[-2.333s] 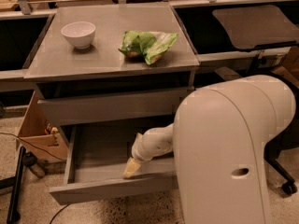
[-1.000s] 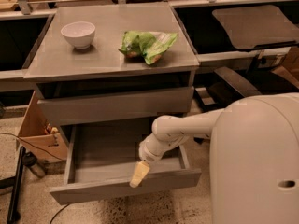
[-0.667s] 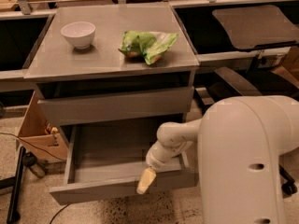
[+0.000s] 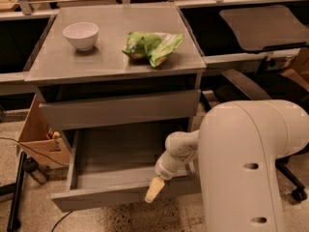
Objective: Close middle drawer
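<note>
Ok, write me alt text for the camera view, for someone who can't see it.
The middle drawer of a grey cabinet is pulled wide open, and the robot's pincer hangs at the drawer's low front panel, right of centre. On the cabinet's top sit a white bowl and a crumpled green bag.

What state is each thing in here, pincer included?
Wide shallow matte-grey middle drawer: pulled far out.
Grey drawer with taller front panel: pushed in, or nearly.
Small white bowl: upright on cabinet top.
Crumpled green bag: lying on cabinet top.
Pincer: at middle drawer's front panel, right of centre.
</note>
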`<state>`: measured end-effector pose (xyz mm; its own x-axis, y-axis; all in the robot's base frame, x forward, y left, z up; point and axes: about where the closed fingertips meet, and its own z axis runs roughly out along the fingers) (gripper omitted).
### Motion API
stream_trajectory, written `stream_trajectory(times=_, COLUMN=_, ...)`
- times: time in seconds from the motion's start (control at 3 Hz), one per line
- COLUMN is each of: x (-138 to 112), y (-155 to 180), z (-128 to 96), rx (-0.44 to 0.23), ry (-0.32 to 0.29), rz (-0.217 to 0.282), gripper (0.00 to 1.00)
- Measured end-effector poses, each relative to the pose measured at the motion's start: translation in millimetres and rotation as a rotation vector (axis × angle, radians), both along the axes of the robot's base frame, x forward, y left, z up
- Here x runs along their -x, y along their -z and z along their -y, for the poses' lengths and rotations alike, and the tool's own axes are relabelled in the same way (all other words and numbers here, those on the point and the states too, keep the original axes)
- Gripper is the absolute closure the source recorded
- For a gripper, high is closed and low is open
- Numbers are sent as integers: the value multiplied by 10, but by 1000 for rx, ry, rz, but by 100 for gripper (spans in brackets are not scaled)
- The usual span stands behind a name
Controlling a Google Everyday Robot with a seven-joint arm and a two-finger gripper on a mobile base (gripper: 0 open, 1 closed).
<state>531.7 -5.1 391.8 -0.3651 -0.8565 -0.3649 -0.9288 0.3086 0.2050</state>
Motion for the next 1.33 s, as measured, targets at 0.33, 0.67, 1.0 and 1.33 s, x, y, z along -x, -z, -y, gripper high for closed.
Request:
stream_trajectory(times=0.33, x=-10, y=-7, z=-2, rx=6, ry=11, rz=14, gripper=0)
stream_trajectory(times=0.67, x=-27, y=-22, z=-8, rx=13, ry=26, rz=35, gripper=0)
stream_trajectory(times=1.0, x=-39, y=-83, z=-113, rx=11, ry=30, rz=73, gripper=0)
stream_trajectory(times=1.33, x=149, y=-196, z=-249, rx=30, ry=51, rz=127, gripper=0)
